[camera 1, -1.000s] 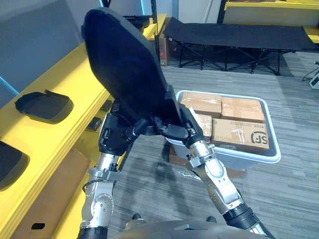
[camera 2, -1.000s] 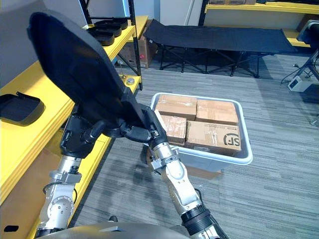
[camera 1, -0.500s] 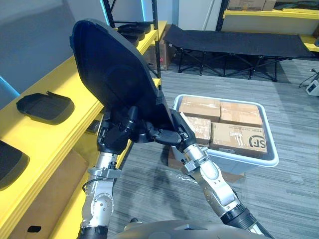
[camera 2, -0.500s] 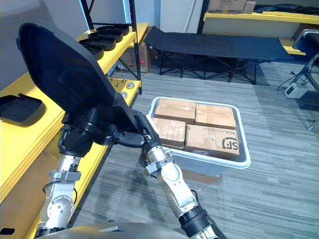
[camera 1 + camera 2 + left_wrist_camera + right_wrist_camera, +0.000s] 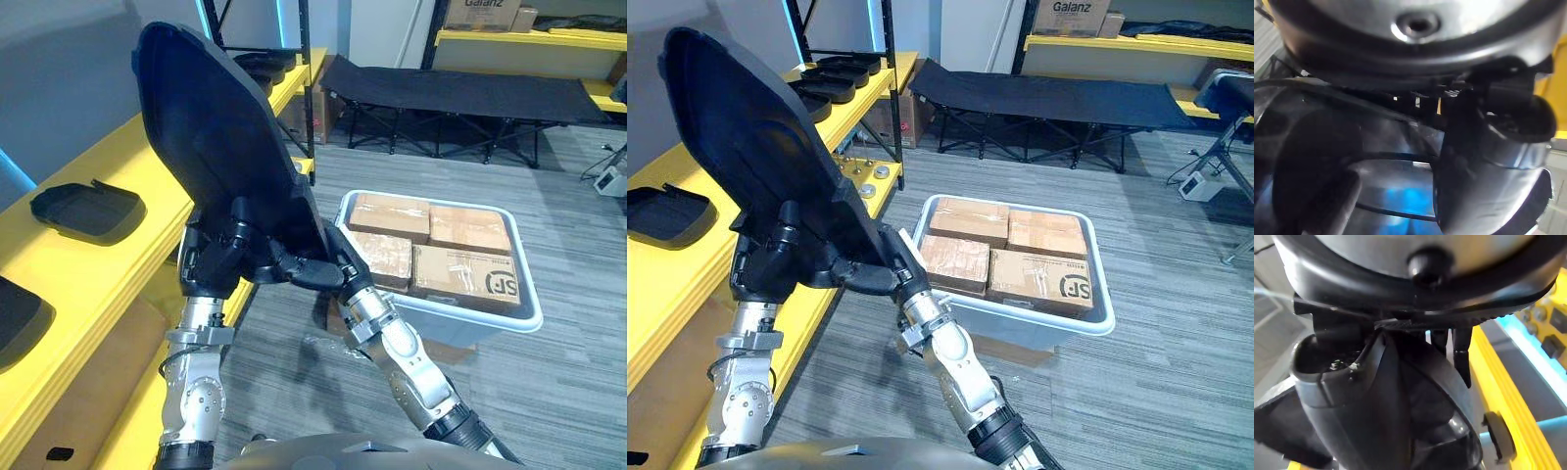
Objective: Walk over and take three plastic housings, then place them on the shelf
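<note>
1. A large black plastic housing point(image 5: 220, 147) is held in the air just off the front edge of the yellow shelf point(image 5: 127, 186). Its top leans toward the shelf.
2. The left hand point(image 5: 211, 264) and right hand point(image 5: 309, 272) both curl tight round its lower edge.
3. A second housing point(image 5: 86, 208) lies flat on the shelf.
4. A white bin point(image 5: 1038, 331) of cardboard boxes point(image 5: 1038, 279) sits apart from the shelf, with a strip of grey floor point(image 5: 843, 392) between them.
</note>
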### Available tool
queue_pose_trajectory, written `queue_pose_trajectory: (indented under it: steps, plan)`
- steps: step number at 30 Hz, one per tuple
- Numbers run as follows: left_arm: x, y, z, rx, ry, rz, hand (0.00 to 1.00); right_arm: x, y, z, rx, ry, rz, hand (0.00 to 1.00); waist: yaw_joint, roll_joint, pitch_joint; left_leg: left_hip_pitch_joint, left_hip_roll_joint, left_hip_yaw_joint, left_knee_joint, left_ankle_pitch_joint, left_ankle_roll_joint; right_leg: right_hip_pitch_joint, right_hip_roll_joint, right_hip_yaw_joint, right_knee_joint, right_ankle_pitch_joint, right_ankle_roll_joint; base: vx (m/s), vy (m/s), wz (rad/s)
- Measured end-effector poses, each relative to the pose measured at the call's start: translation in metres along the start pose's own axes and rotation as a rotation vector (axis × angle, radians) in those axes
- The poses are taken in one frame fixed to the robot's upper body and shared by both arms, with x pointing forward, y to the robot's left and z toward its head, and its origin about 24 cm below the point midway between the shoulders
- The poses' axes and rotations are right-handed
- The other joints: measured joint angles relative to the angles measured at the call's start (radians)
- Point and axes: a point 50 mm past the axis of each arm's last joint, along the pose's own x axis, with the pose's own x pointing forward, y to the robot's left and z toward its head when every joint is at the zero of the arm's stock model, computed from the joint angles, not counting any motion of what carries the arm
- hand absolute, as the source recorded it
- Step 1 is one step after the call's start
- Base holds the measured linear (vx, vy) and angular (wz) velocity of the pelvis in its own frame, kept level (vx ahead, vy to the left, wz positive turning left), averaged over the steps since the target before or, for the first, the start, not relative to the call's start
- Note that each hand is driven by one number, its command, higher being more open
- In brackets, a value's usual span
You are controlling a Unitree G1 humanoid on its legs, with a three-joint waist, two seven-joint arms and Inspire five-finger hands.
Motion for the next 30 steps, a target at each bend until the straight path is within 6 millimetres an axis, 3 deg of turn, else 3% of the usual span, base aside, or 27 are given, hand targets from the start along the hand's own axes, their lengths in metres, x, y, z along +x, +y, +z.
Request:
queue_pose_trajectory:
  steps: [5,11,21,26,30]
  plan:
    - [0.001,0.0,-0.003,0.06,0.025,0.046,0.0,-0.001,-0.004,-0.005,-0.004,0.038,-0.002,1.0,0.006,-0.002,-0.001,-0.001,-0.001,-0.006,0.0,0.0,0.0,0.003,0.0,-0.006,0.0,0.0,0.0,0.0,0.0,0.02]
    - [0.001,0.003,-0.003,0.264,0.053,0.165,0.0,-0.002,-0.008,-0.005,-0.008,0.056,-0.013,1.0,0.005,-0.002,-0.001,-0.001,-0.001,-0.008,0.0,0.0,0.0,0.006,0.0,-0.008,0.0,0.0,0.0,0.0,0.0,0.0]
    - [-0.01,0.027,0.003,0.643,0.022,0.535,0.0,-0.003,-0.027,0.007,0.009,0.003,-0.121,1.0,0.004,-0.004,-0.001,0.0,-0.001,-0.007,0.0,0.0,0.0,0.006,0.0,-0.006,0.0,0.0,0.001,0.0,0.0,0.0]
    - [-0.016,0.036,0.012,0.685,-0.041,0.683,0.0,-0.008,-0.041,0.009,0.096,-0.025,-0.203,1.0,0.004,-0.012,-0.001,0.0,0.0,0.0,-0.001,-0.001,0.0,0.001,0.0,0.001,0.0,0.0,0.001,0.0,0.0,-0.02]
    - [-0.018,0.04,0.016,0.683,-0.051,0.704,0.0,-0.021,-0.05,0.012,0.113,-0.046,-0.269,1.0,0.004,-0.015,0.0,0.002,0.0,0.008,-0.001,-0.004,-0.001,-0.003,0.0,0.008,0.0,-0.001,0.001,0.0,0.0,-0.05]
